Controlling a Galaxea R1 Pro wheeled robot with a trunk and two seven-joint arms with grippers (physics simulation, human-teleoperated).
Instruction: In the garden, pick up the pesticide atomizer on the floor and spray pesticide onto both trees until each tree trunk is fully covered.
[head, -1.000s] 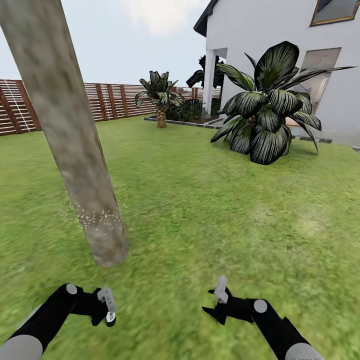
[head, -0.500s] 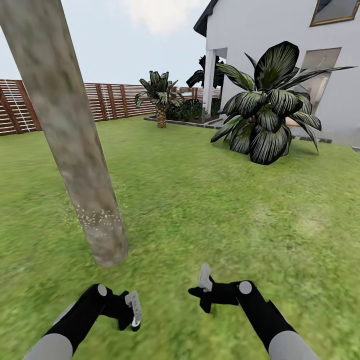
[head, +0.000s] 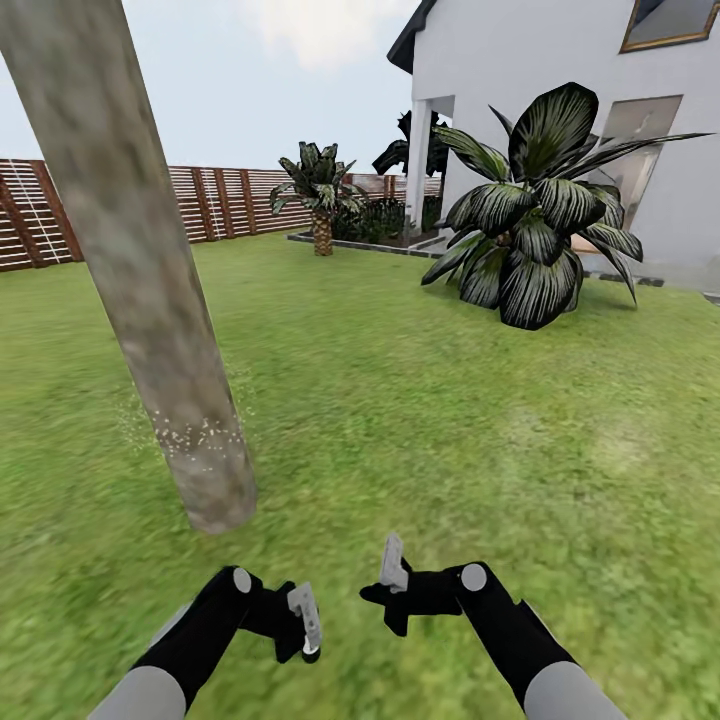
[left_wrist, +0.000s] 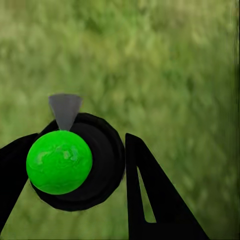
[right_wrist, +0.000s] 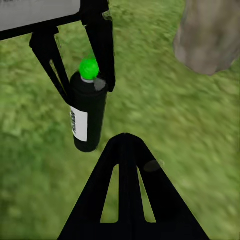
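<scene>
A broad-leaved plant (head: 535, 225) with dark, pale-striped fronds spreads low in front of the white house (head: 560, 120), its leaves overlapping a large ground-floor window (head: 635, 150). A second window (head: 672, 20) with a tan frame sits high on the same wall, under a dark roof edge (head: 408, 42). Farther back, a short palm (head: 320, 195) with a scaly brown trunk stands at the corner of a stone-edged planting bed (head: 365, 243), where low dark shrubs (head: 378, 220) crowd against the wall. A black-leaved plant (head: 412, 148) rises beside the house's white pillar (head: 418, 165). Overhead, a pale blue sky (head: 250, 90) carries one soft cloud (head: 320, 25).
</scene>
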